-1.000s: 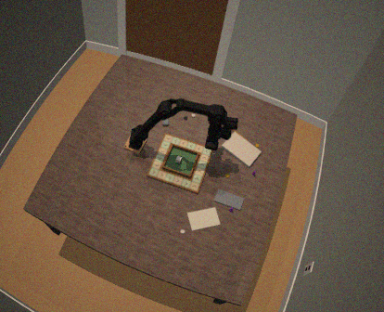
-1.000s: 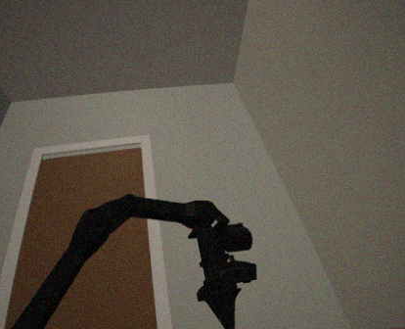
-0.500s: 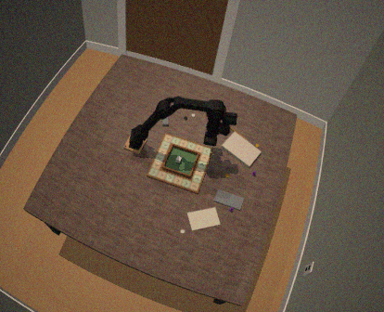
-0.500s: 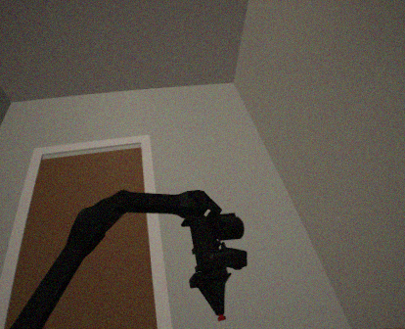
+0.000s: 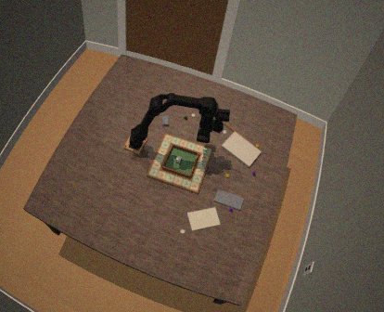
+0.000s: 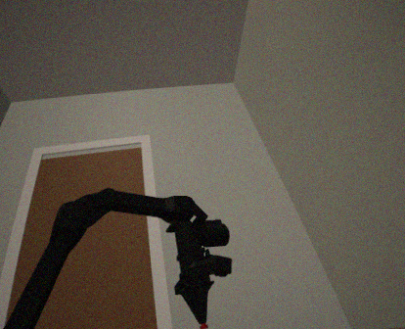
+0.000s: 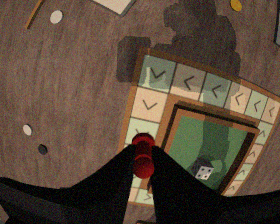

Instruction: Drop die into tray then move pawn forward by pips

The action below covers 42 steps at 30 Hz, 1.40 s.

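My gripper is shut on the red pawn. In the wrist view the pawn is between the fingertips, in front of the left column of squares of the board. The gripper is in the air near the board's edge in the top view; its height over the squares is hard to tell. The white die lies in the green dice tray. Its face toward the wrist camera appears to show four pips. The fingers hide some squares.
Cream panels and a grey panel lie right of and below the board in the top view. Small discs, such as a yellow one and white ones, and a dark disc lie around.
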Tool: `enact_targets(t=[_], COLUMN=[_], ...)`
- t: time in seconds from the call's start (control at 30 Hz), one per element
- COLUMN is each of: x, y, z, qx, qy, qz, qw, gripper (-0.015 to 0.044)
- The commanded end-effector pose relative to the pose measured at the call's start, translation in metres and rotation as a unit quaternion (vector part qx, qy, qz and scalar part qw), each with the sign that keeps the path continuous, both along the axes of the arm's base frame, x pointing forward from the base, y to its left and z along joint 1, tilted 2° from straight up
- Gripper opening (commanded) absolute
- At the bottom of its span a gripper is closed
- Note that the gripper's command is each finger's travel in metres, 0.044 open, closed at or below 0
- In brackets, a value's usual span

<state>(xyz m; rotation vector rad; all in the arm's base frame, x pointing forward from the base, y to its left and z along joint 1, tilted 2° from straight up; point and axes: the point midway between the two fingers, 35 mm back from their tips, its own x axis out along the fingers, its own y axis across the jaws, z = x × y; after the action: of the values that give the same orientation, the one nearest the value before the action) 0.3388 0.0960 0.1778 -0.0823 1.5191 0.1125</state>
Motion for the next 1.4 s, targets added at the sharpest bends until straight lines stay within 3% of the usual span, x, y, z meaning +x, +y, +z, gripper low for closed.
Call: enact_targets(t=[0.0,1.37], x=[-0.012,-0.132], y=[0.001,-0.003], z=[-0.002,-0.072], qx=[0.000,0.000], qy=[-0.004,0.000], qz=[-0.003,-0.003], qw=[1.000,1.000], gripper=[0.0000,0.0000])
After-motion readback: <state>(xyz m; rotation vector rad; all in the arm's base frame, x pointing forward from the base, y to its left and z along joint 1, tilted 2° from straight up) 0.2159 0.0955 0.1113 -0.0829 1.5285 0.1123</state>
